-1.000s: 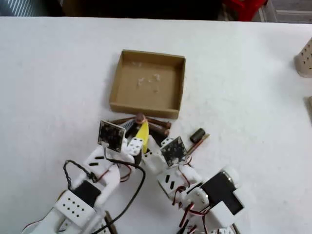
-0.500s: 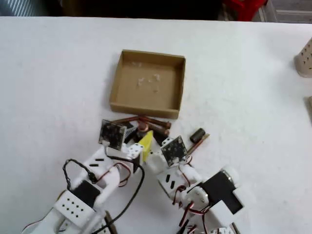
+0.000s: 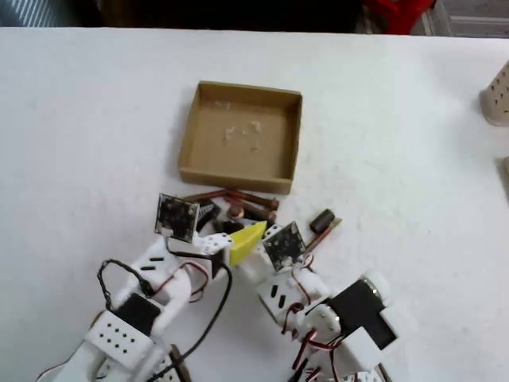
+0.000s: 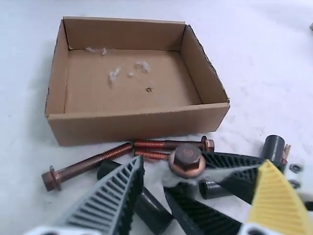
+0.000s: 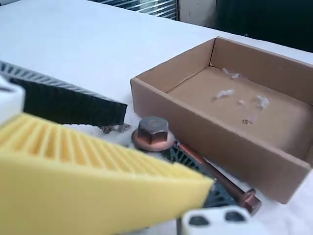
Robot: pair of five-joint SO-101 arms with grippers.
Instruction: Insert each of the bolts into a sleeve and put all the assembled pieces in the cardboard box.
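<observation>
The cardboard box (image 3: 237,177) (image 4: 137,125) (image 5: 220,142) lies open at mid-table. Just in front of it a copper bolt (image 3: 236,211) (image 4: 187,160) (image 5: 152,132) stands head up in a dark sleeve (image 4: 183,188). My right gripper (image 4: 188,188) is shut on that sleeve with its dark fingers (image 4: 230,166). My left gripper (image 3: 236,221) (image 4: 201,165) is open, its grey finger (image 4: 115,196) and yellow finger (image 3: 245,239) (image 4: 274,200) (image 5: 98,171) spread on either side of the bolt without touching it.
Loose bolts (image 3: 256,199) (image 4: 88,166) lie along the box's near wall. A spare sleeve (image 3: 321,219) (image 4: 274,147) sits to the right, another sleeve (image 4: 146,208) under the grey finger. A beige perforated object (image 3: 497,95) stands at the right edge.
The bolt came back from the box wall toward the arms and down. The left gripper's yellow finger swung away from it, so the left gripper has let go.
</observation>
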